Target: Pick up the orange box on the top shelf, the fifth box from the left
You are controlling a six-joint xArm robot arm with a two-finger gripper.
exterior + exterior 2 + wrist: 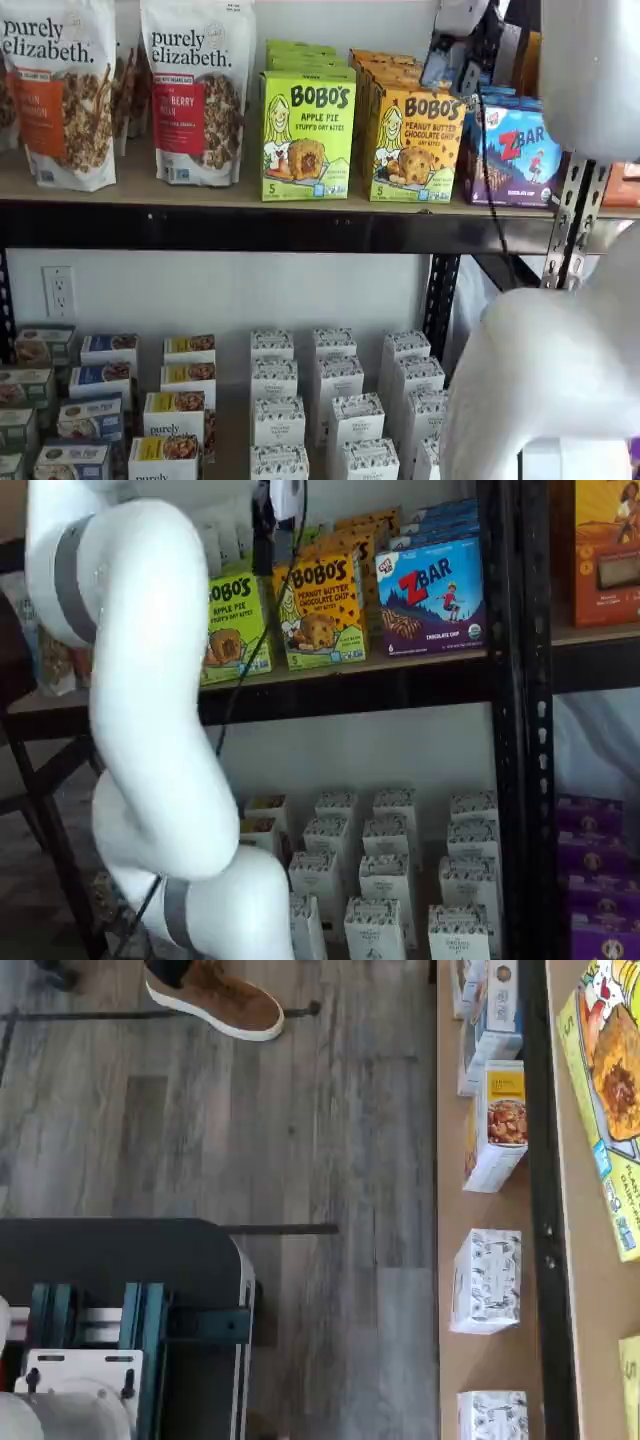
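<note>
The white arm (150, 730) is filling the foreground in both shelf views. Behind it, the tool (268, 530) is hanging before the top shelf (250, 225), its dark fingers showing side-on, so the pictures cannot tell whether they are spread, though they are holding nothing. The orange box (414, 145) is standing upright on that shelf, between the lime-green Bobo's carton (306, 135) and the blue ZBar carton (518, 152), more cartons queuing behind it.

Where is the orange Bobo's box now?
In both shelf views the orange box stands upright on the top shelf, between the green Bobo's box and the ZBar box.
</note>
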